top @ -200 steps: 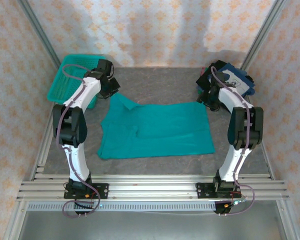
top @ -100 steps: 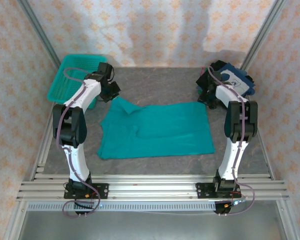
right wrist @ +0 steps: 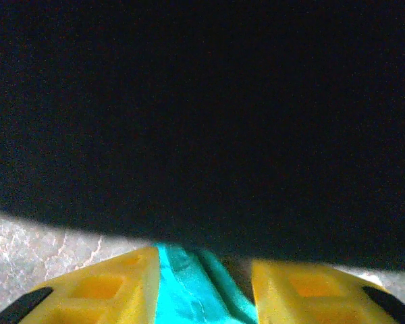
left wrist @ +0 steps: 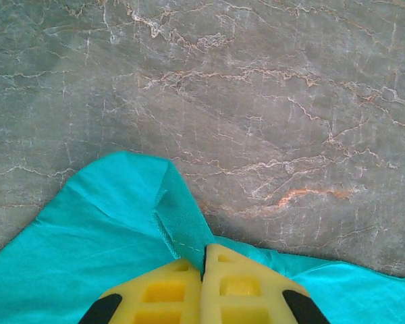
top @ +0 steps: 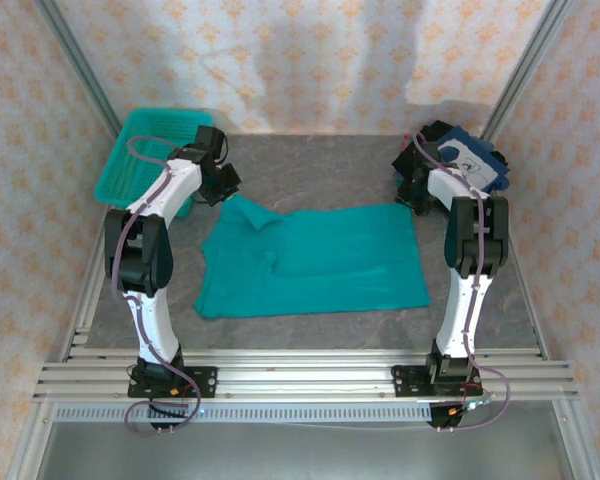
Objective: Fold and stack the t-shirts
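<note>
A teal t-shirt (top: 315,260) lies spread across the middle of the table. My left gripper (top: 228,188) sits at its far left corner and is shut on a pinch of the teal cloth (left wrist: 179,223), the yellow fingertips (left wrist: 236,270) pressed together. My right gripper (top: 412,198) is at the far right corner. Its jaws stand apart with a fold of teal cloth (right wrist: 185,283) between them, touching the left finger (right wrist: 121,277). Folded dark t-shirts (top: 470,160), the top one with a white-blue graphic, lie just behind it and loom as a black mass (right wrist: 202,121) in the right wrist view.
A teal mesh basket (top: 140,150) stands at the far left, beside my left arm. Patterned walls and metal frame posts close in the table on three sides. Bare grey marbled tabletop (left wrist: 270,101) stretches beyond the shirt's far edge.
My right arm has straightened and pushed its gripper onto the shirt's far right corner, jaws narrowing around the cloth. The left gripper shifted slightly back, still holding its corner.
</note>
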